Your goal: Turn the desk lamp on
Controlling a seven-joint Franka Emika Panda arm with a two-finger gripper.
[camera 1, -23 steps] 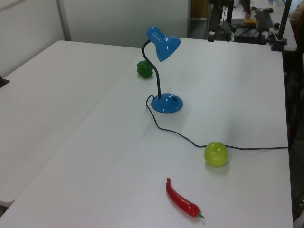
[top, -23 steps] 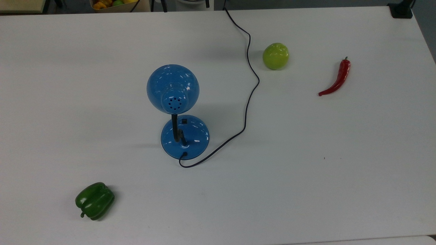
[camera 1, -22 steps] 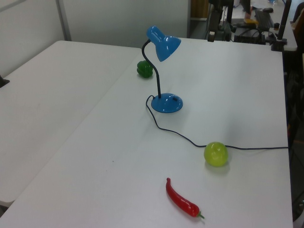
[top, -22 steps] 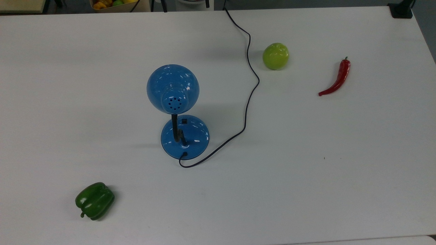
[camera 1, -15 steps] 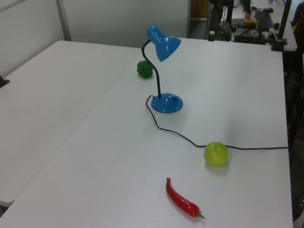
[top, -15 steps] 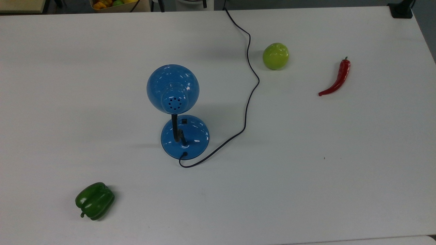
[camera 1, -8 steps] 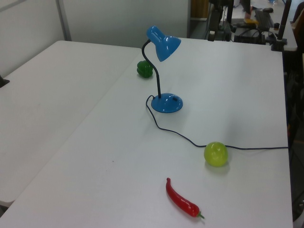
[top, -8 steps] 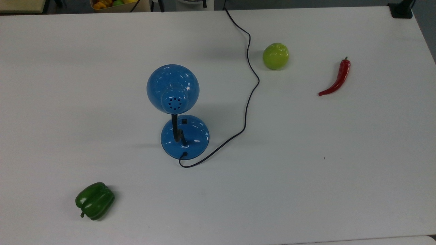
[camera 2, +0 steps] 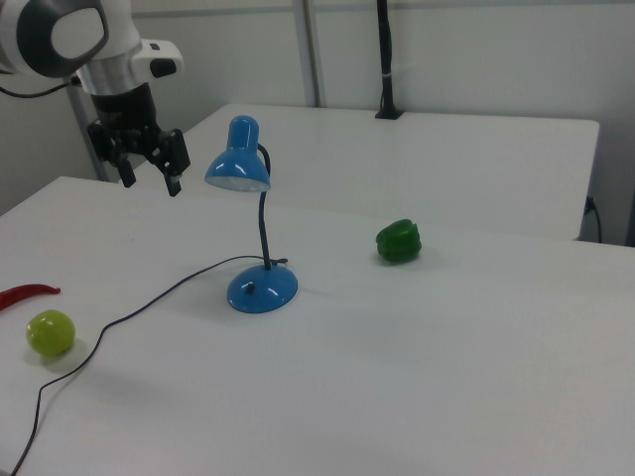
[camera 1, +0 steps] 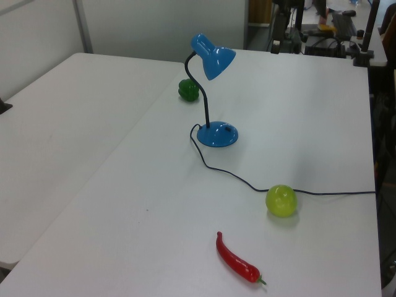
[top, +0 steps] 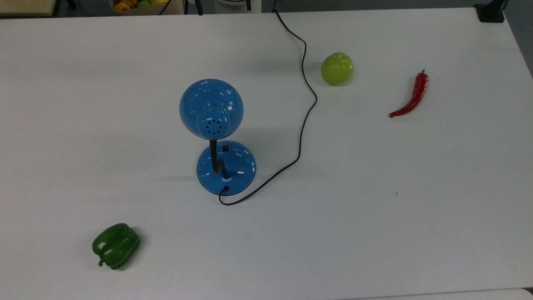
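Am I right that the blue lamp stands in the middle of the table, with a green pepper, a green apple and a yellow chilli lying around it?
Not quite: the chilli is red, not yellow, as the top view shows. The rest holds: the blue lamp stands mid-table, with the green pepper and the green apple lying around it.

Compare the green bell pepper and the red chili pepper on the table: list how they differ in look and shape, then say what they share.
The green bell pepper is dark green, blocky and lobed; the red chili pepper is bright red, long, thin and curved. Both are glossy, lie loose on the white table, and sit apart from the desk lamp.
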